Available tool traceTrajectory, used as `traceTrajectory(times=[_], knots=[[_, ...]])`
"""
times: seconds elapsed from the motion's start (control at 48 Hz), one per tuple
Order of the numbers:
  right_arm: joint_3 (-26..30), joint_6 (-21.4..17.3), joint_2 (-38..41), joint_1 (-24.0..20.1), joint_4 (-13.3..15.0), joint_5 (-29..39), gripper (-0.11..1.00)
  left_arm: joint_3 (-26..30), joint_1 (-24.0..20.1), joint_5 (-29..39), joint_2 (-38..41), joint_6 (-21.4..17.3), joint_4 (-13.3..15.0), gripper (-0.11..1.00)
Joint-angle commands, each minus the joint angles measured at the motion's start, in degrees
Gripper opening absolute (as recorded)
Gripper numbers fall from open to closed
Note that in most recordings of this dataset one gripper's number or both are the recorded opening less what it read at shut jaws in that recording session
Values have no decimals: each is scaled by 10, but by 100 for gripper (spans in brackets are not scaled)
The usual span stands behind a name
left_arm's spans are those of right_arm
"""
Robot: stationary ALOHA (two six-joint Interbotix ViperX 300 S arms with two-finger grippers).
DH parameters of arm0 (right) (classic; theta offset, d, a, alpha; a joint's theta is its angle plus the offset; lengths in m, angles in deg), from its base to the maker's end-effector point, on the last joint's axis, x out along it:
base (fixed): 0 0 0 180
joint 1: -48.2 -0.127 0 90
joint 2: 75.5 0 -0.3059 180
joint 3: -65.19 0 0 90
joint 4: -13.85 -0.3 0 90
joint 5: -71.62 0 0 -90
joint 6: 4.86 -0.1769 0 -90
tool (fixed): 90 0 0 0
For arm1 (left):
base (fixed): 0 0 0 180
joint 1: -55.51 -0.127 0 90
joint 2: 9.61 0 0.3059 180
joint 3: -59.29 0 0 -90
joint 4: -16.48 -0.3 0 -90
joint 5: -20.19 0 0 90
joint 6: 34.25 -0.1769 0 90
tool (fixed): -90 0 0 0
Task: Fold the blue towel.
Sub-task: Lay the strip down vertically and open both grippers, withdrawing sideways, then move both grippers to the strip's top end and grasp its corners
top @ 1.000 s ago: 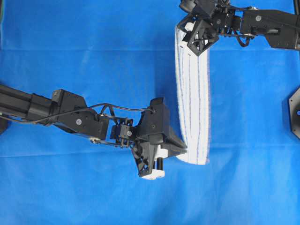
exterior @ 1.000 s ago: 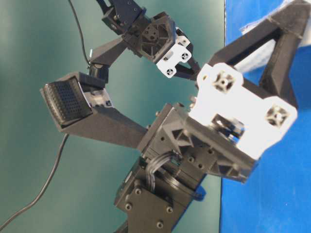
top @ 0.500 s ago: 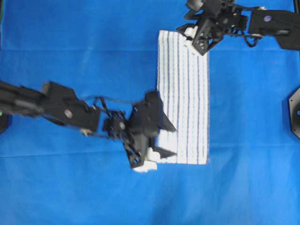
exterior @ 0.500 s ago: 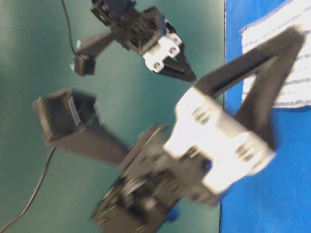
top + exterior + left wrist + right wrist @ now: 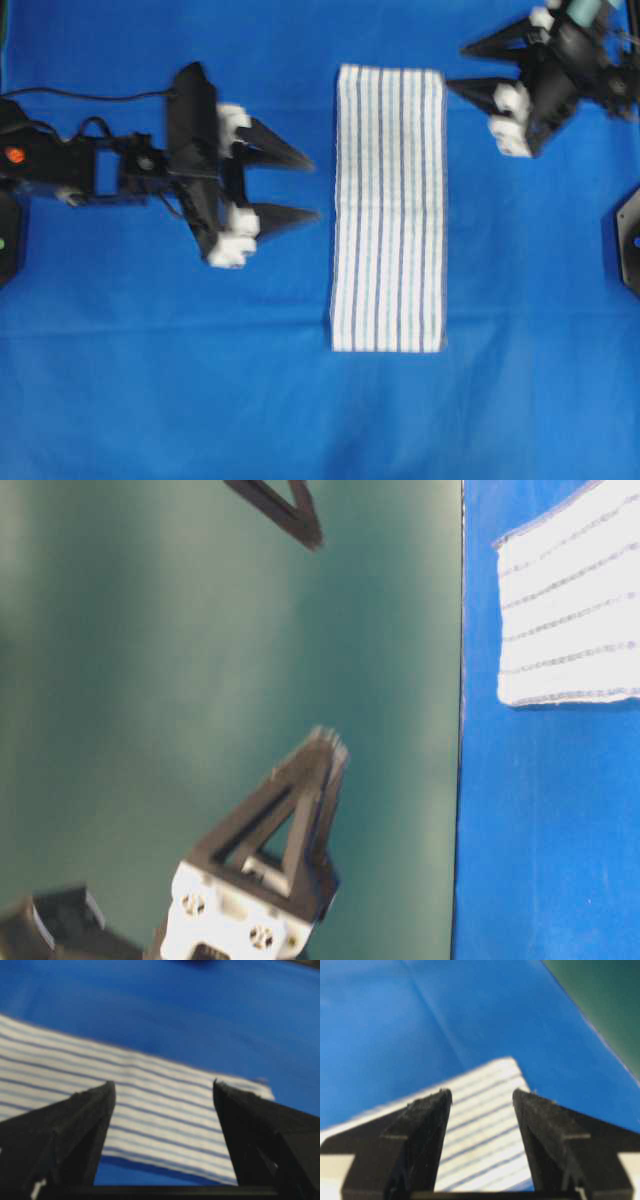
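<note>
The towel [image 5: 388, 208] lies flat as a narrow strip mid-counter [image 5: 300, 420], apparently folded. The left gripper [image 5: 290, 185] and right gripper [image 5: 468, 67] flank it, jaws wide and empty, apparently released and clear of the cloth. Only the overhead view shows the full strip; wrist views show portions between the jaws.

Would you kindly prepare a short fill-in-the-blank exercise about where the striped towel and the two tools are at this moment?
1. The striped towel lies flat on the ____ background cloth.
2. Overhead, the towel sits ____ the left tool and the right tool.
3. Both tools have their jaws ____.
4. Neither tool is ____ the towel.

Missing words: blue; between; open; holding
</note>
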Motion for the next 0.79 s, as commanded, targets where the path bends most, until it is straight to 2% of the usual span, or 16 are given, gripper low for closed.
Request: traceTrajectory(times=[0.0, 0.25, 0.583, 0.771], knots=[[-21, -4, -47, -15, -1, -13, 58, -23, -17, -32, -35, -12, -1, 71], [-76, -7, -113, -41, -11, -13, 58, -74, -30, -69, -81, -17, -1, 71], [-76, -6, -90, -40, -10, -15, 58, -64, -34, -68, -69, -17, -1, 71], [-68, -6, -63, -17, -11, -18, 58, -50, -62, -68, -45, -20, 1, 73]])
